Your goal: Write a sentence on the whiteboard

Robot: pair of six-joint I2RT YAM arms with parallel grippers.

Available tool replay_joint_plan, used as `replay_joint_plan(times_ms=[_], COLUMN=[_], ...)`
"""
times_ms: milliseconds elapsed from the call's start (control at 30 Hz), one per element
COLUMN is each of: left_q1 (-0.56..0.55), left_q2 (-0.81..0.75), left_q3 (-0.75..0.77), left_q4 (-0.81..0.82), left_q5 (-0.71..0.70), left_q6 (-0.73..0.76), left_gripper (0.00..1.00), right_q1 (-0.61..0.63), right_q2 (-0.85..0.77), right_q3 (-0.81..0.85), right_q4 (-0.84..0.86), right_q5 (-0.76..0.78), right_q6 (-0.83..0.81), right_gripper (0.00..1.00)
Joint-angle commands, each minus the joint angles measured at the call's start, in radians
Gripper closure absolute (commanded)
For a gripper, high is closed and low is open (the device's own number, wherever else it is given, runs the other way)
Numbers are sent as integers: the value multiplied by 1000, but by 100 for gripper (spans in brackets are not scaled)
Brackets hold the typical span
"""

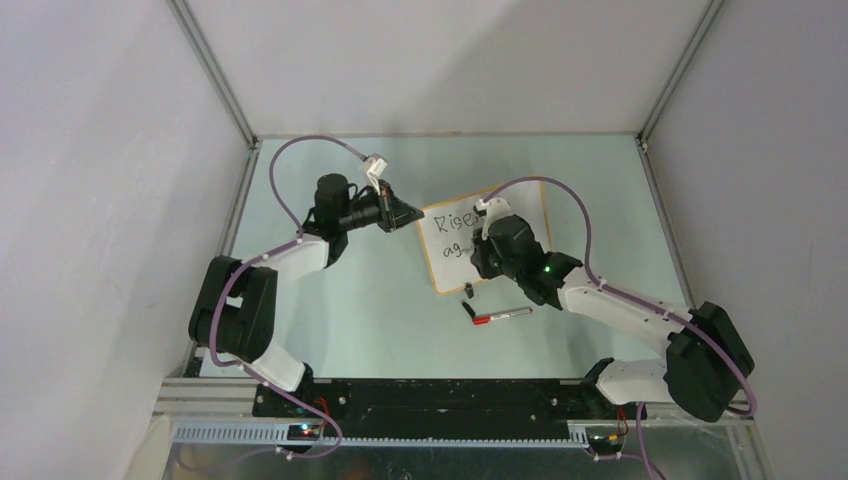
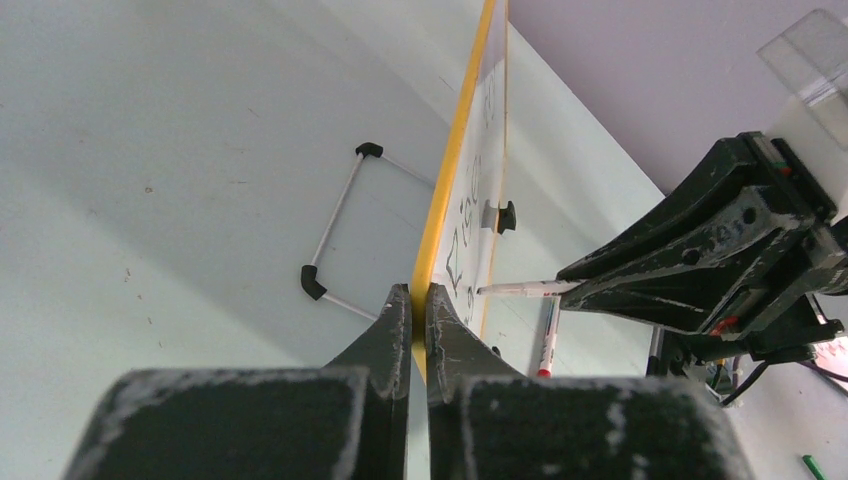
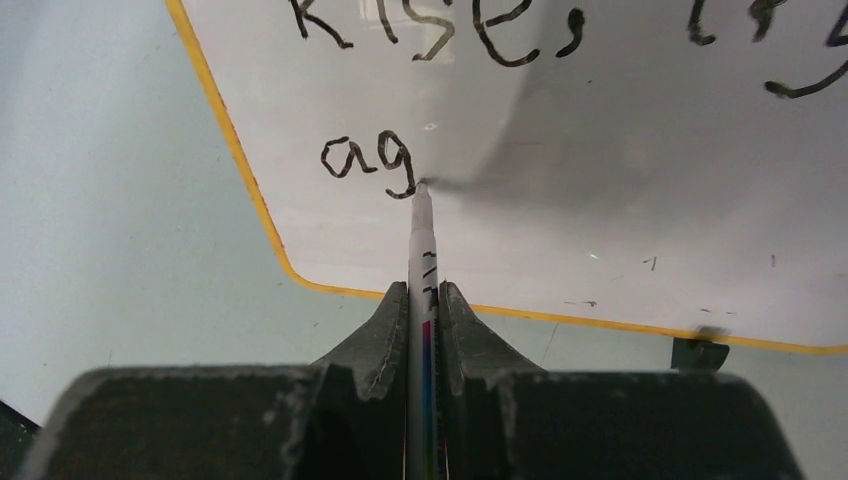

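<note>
Two letters of the second line, "ag", are all that stand under "Rise, try" in the sentence (image 3: 440, 25) so far. The right tool (image 3: 425, 295) is closed narrow on a marker (image 3: 422, 230), which points straight ahead of it. The marker's tip touches the whiteboard (image 3: 600, 200) at the tail of the g.

The next stroke turns on this: the blank run of the line lies to the right of the tip, across the tool's own pointing direction. The finished letters lie just to its left. The writing runs parallel to the board's long lower edge, which passes close in front of the tool's fingertips. My guess is the move wanted is a sideways slide to the right, keeping the tip on the board.

The left tool (image 2: 420, 295) is shut on the board's yellow frame, which it sees edge-on, running straight away from it. It holds the side nearest the start of the words, so it steadies the board while the right arm writes. A spare marker (image 1: 503, 316) lies on the table (image 1: 350, 300) behind the right tool, just off the board's near edge.
</note>
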Motion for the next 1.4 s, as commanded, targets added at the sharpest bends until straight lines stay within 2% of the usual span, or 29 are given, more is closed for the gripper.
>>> replay_joint_plan(times_ms=[0,267,567,1367], left_q1=[-16,-17,-18,-17], left_q2=[-15,3,4,-7], left_q3=[30,35,37,38], left_q4=[-38,-35,-42,-71], left_q5=[-5,3,-1,-21], left_q6=[42,43,49,67], left_gripper=[97,97,97,97], right_q1=[-6,-22,-41,-37], right_q2=[-68,-100,-45,-47], right_q3=[33,53,131,85], right_q4=[19,-14,-68,-29], right_q5=[23,4,-18,42], right_q6=[-9,-10,-3,-4], right_gripper=[100,100,100,100])
